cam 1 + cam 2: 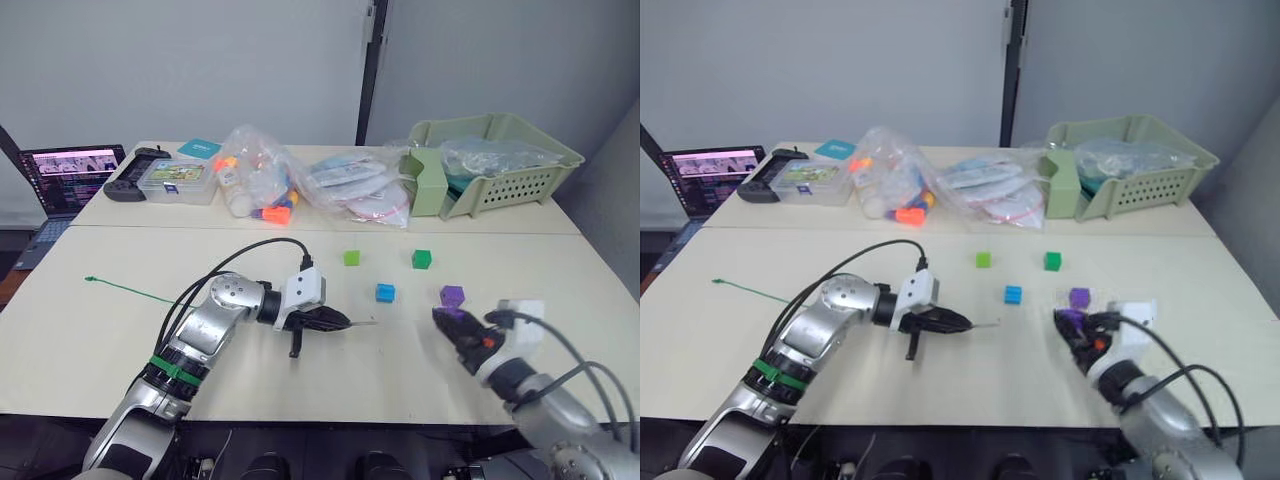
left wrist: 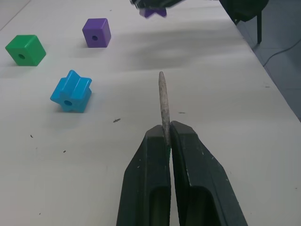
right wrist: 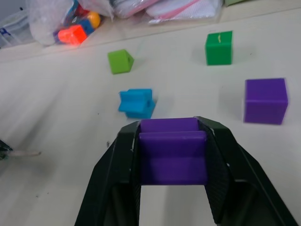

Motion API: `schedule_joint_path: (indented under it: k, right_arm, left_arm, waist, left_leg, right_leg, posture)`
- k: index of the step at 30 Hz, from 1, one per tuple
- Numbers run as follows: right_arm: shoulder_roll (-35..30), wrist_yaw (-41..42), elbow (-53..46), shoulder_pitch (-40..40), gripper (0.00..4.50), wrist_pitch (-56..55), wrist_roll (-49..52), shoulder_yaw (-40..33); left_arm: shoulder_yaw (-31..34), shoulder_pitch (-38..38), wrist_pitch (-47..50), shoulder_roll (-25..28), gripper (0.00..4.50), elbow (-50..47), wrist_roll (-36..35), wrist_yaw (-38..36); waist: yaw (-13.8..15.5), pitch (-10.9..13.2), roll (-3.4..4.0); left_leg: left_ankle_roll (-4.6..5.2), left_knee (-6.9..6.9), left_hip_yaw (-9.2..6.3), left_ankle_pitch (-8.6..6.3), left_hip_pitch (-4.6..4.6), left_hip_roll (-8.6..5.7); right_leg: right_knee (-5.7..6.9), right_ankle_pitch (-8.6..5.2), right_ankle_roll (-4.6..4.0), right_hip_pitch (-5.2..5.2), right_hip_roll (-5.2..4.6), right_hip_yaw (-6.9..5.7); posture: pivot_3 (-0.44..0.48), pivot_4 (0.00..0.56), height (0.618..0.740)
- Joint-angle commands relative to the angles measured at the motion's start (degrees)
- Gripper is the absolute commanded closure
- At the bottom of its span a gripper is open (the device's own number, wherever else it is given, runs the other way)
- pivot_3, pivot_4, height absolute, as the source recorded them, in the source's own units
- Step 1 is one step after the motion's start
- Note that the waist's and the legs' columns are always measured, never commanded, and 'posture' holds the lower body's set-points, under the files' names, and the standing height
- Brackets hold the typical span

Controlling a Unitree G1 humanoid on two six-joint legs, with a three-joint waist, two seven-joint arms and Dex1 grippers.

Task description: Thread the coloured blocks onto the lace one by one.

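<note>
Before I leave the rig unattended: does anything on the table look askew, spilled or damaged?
Nothing stands out. The left gripper holds the lace by its tip, the right gripper holds a purple block, and four blocks sit apart on the table.

Left gripper (image 1: 343, 322) low over the table (image 1: 120, 330), pinching the lace (image 1: 140, 294) by its pale tip. Right gripper (image 1: 447, 322) clamped around a purple block (image 1: 455, 314). Between them, blue block (image 1: 385, 292); beyond, second purple block (image 1: 452, 295), light green block (image 1: 351, 258) and dark green block (image 1: 421, 259).
</note>
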Motion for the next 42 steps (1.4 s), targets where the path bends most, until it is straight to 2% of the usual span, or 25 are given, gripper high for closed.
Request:
schedule_joint_path:
  k: [1,5,9,11,15,18,22,25,27,29,32,37,42]
  right_arm:
    - [0.5,-2.5,-0.6,1.3,3.31,-3.7,-6.7,4.7]
    - [2.1,-4.0,2.9,2.4,3.31,-6.0,-11.7,8.6]
    - [5.5,-3.5,5.9,3.2,3.31,-6.1,-10.1,7.9]
    - [5.6,-2.5,5.1,3.0,2.26,-6.1,-8.6,6.9]
    - [4.6,0.5,2.0,2.4,0.87,-3.7,0.2,1.2]
    - [-1.8,4.1,0.8,0.8,0.01,-0.4,7.6,-5.3]
    - [-12.4,9.8,2.9,-3.0,0.01,3.5,17.3,-12.9]
    - [-23.6,19.8,8.8,-9.4,0.01,5.6,20.1,-14.2]
    - [-31.8,29.8,13.3,-14.1,0.01,3.4,15.6,-8.7]
    - [-39.4,40.1,17.7,-18.0,0.01,-3.9,5.7,0.5]
    - [-44.8,52.2,25.4,-26.0,0.01,-14.8,-5.9,12.3]
    - [-44.9,65.2,35.7,-36.3,0.01,-28.8,-20.0,25.2]
    - [-41.9,67.3,40.6,-39.6,0.01,-32.9,-27.5,30.2]
  left_arm:
    - [0.2,-0.9,-0.9,-0.2,4.50,-1.0,-0.3,-1.1]
    - [0.5,-0.4,0.3,0.5,4.50,-2.2,-0.3,-1.7]
    - [0.7,0.2,1.1,0.9,4.50,-3.1,-0.6,-2.0]
    - [0.8,0.6,1.0,0.8,4.50,-3.4,-0.6,-1.7]
    - [1.4,3.2,0.9,0.0,4.50,-6.7,-3.6,-2.8]
    - [1.6,4.6,1.4,-0.1,4.50,-8.5,-3.7,-1.7]
    - [2.0,5.9,1.5,-0.2,4.50,-9.8,-3.3,0.5]
    - [2.2,6.8,2.1,-0.1,4.50,-10.8,-2.8,2.6]
    - [1.7,7.2,2.4,0.1,4.50,-11.0,-1.3,4.5]
    - [0.8,7.3,2.8,0.3,4.50,-10.8,0.8,6.5]
    - [-0.7,7.4,2.7,-0.2,4.50,-10.6,3.2,8.5]
    - [-1.4,7.2,2.9,-1.3,4.50,-10.1,5.0,10.7]
    - [-1.6,6.7,3.6,-2.3,4.50,-10.3,5.4,11.6]
  waist:
    - [0.0,0.0,0.00]
    - [0.1,0.0,0.00]
    - [0.1,0.0,0.00]
    - [0.1,0.0,-0.01]
    - [0.1,0.0,0.00]
    - [0.2,0.0,-0.01]
    - [0.2,0.0,-0.01]
    - [-0.2,0.0,0.00]
    - [-0.2,0.0,-0.01]
    - [-0.2,0.0,0.01]
    - [-0.1,0.0,0.00]
    - [0.4,0.0,-0.01]
    - [0.3,0.0,-0.02]
  left_leg:
    - [0.00,0.00,0.00,0.00,-0.02,0.00]
    - [0.00,0.00,-0.01,0.00,-0.05,0.00]
    - [0.00,0.00,-0.03,0.00,-0.03,0.04]
    - [0.00,0.00,-0.03,0.00,-0.03,0.04]
    - [0.00,0.00,-0.04,0.00,-0.04,0.08]
    - [0.00,0.00,-0.07,0.00,-0.06,0.08]
    - [0.01,0.00,-0.03,0.00,-0.01,0.05]
    - [0.01,0.00,-0.04,0.00,-0.02,0.06]
    - [0.01,0.00,0.00,0.00,-0.01,0.04]
    - [0.01,-0.01,0.01,0.00,0.02,0.07]
    - [0.01,-0.01,0.01,0.00,0.00,0.08]
    - [0.01,0.00,0.03,0.00,-0.12,-0.01]
    - [0.01,0.01,0.02,0.00,-0.11,-0.03]
  right_leg:
    - [-0.01,0.00,0.00,-0.02,0.02,-0.02]
    - [-0.04,0.00,0.00,-0.04,0.05,-0.06]
    - [-0.05,0.00,0.00,-0.02,0.07,-0.06]
    - [-0.05,0.00,0.00,-0.01,0.07,-0.06]
    - [-0.05,0.00,-0.01,-0.02,0.06,-0.05]
    - [-0.06,0.00,0.00,-0.01,-0.04,-0.03]
    - [-0.10,0.02,0.02,0.08,-0.02,-0.03]
    - [-0.16,0.02,0.02,0.07,0.09,-0.06]
    - [-0.15,0.03,0.01,0.06,0.10,-0.02]
    - [-0.18,0.02,0.01,0.06,0.15,-0.04]
    - [-0.24,0.02,0.02,0.06,0.18,-0.07]
    - [-0.24,0.02,0.03,-0.04,0.05,-0.07]
    - [-0.21,0.03,0.03,-0.03,-0.01,-0.09]
  posture:
    - [0.000,0.150,0.740]
    - [0.000,0.150,0.740]
    - [0.000,0.150,0.740]
    - [0.000,0.150,0.740]
    - [0.000,0.150,0.740]
    - [0.000,0.150,0.740]
    - [0.000,0.150,0.740]
    - [0.000,0.150,0.740]
    - [0.000,0.150,0.740]
    - [0.000,0.150,0.740]
    - [0.000,0.150,0.740]
    - [0.000,0.150,0.740]
    - [0.000,0.150,0.740]
